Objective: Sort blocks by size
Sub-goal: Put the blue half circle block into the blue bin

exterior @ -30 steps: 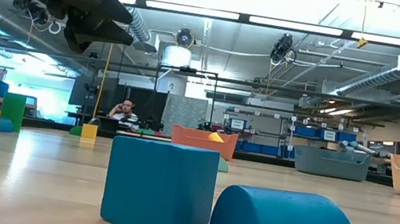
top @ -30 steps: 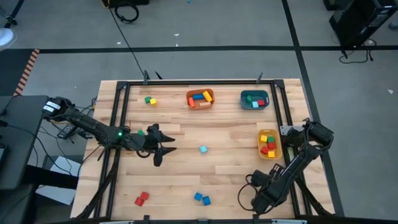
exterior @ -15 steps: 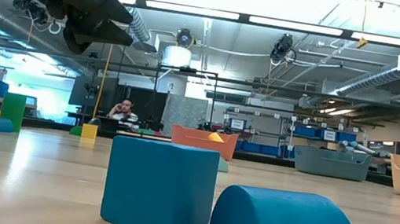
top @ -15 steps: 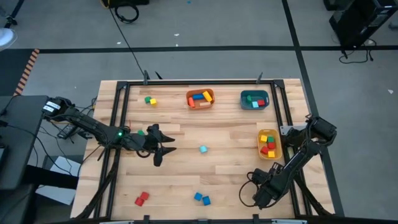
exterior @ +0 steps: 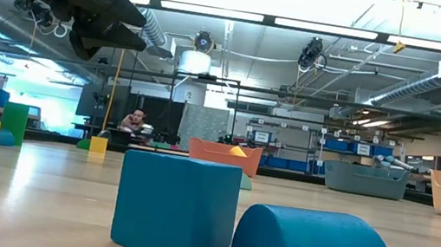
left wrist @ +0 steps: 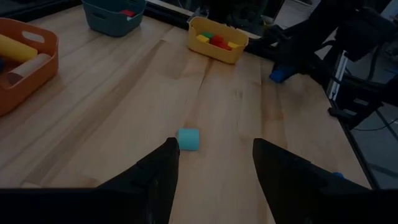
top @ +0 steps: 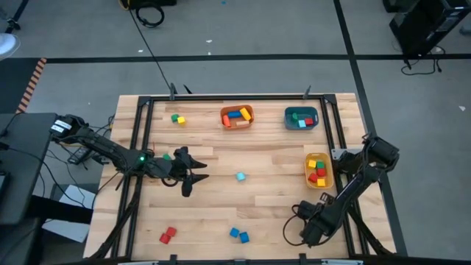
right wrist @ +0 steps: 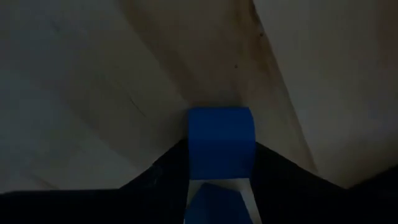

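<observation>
- High view showed you the table (top: 265, 213) as the largest thing, with loose blocks lying well apart on it, so the sort was only partly done.
- Your left gripper (top: 195, 177) hung over the left-middle of the table with its fingers spread wide and nothing between them. In its wrist view the light blue block (left wrist: 188, 139) lay on the wood just ahead of that gap.
- Your right gripper (top: 303, 234) was down at the near right of the table. Its wrist view showed both fingers pressed against the sides of a blue block (right wrist: 221, 142) that rested on the table.
- Three bins stood on the far and right side: the orange bin (top: 237, 116), the teal bin (top: 301, 118) and the yellow bin (top: 319, 170). Each already held blocks.
- The other loose blocks were a red pair (top: 168, 235) near left, a blue pair (top: 238, 235) near centre, and a green and yellow pair (top: 177, 118) far left.
- I judged the step in hand to be the pick of the blue block. Your next move would call for a straight lift, then a carry to the bin that matches its size.
</observation>
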